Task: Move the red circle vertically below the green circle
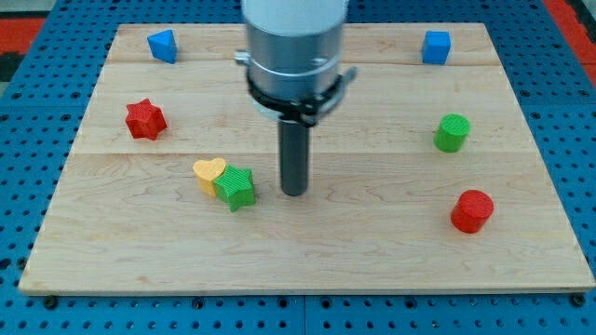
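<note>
The red circle [472,210] stands on the wooden board at the lower right. The green circle [452,132] stands above it, slightly to its left, with a gap between them. My tip [294,193] is moving near the board's middle, far to the left of both circles. It is just right of the green star [237,187], with a small gap.
A yellow heart [209,173] touches the green star's left side. A red star [145,119] sits at the left. A blue block [163,45] is at the top left and a blue cube [435,46] at the top right. The board's edge [298,290] runs along the bottom.
</note>
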